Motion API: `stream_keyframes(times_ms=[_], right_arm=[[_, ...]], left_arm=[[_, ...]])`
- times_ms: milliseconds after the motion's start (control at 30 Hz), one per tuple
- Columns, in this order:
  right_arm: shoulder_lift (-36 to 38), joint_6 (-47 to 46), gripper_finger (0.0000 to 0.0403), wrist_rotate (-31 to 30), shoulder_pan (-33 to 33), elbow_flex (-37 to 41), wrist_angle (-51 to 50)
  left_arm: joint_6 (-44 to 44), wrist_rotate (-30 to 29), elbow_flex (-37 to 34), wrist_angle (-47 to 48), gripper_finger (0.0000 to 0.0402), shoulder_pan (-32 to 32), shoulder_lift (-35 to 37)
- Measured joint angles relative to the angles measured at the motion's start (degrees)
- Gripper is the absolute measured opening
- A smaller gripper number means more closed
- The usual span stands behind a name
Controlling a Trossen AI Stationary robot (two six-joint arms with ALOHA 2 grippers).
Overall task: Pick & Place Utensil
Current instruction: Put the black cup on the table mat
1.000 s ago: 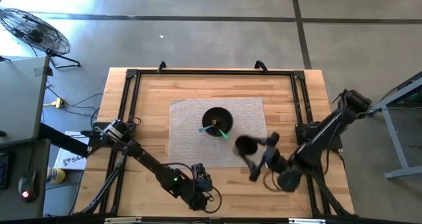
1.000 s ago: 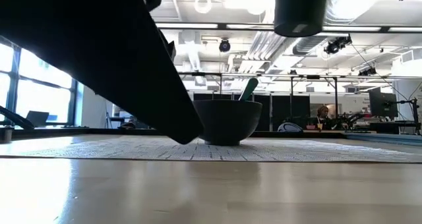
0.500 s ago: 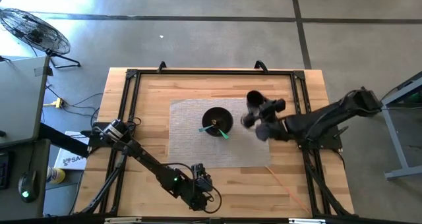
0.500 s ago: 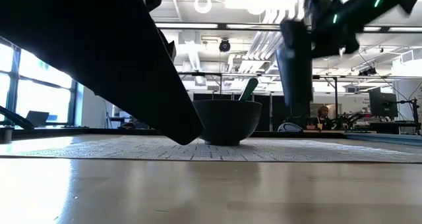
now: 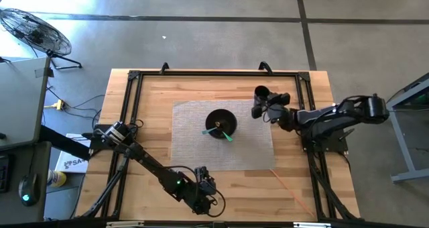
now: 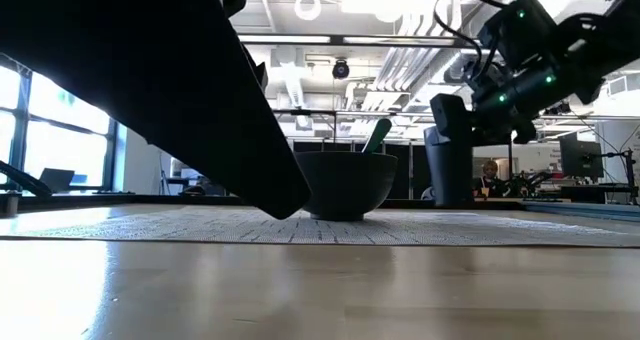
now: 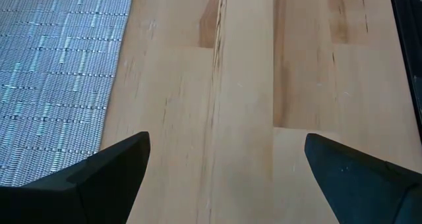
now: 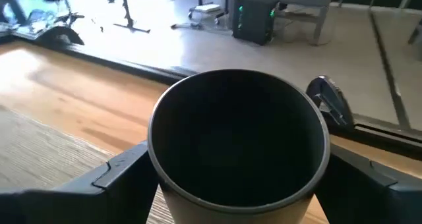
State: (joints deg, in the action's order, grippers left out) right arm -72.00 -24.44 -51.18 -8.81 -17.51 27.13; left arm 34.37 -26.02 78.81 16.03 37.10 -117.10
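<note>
The right gripper [image 5: 263, 107] is clenched on a dark cylindrical cup [image 8: 237, 141], which sits upright between its fingers [image 8: 125, 168] with the open mouth facing the wrist camera. In the high view the cup [image 5: 261, 94] hangs near the far right corner of the grey woven placemat [image 5: 194, 144], beside the black round bowl [image 5: 220, 123] but apart from it. A teal-handled utensil [image 5: 225, 131] rests in the bowl, its handle leaning over the rim; the low view shows the handle [image 6: 377, 135] rising above the bowl [image 6: 345, 185]. The left gripper [image 7: 221, 178] waits released over bare wooden tabletop [image 7: 244, 85] at the near edge, just beside the placemat.
</note>
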Motion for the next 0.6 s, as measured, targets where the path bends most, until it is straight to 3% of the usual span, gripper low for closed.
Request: stream_keyframes(times_ms=[167,600], right_arm=[[-0.4,3.8,0.033,7.5,-2.8,1.7,6.2],[-0.4,4.7,0.033,10.3,-3.6,7.7,15.5]], left_arm=[[0.0,0.0,0.0,0.0,0.0399,0.0,0.0],[0.0,0.0,0.0,0.0,0.0399,0.0,0.0]])
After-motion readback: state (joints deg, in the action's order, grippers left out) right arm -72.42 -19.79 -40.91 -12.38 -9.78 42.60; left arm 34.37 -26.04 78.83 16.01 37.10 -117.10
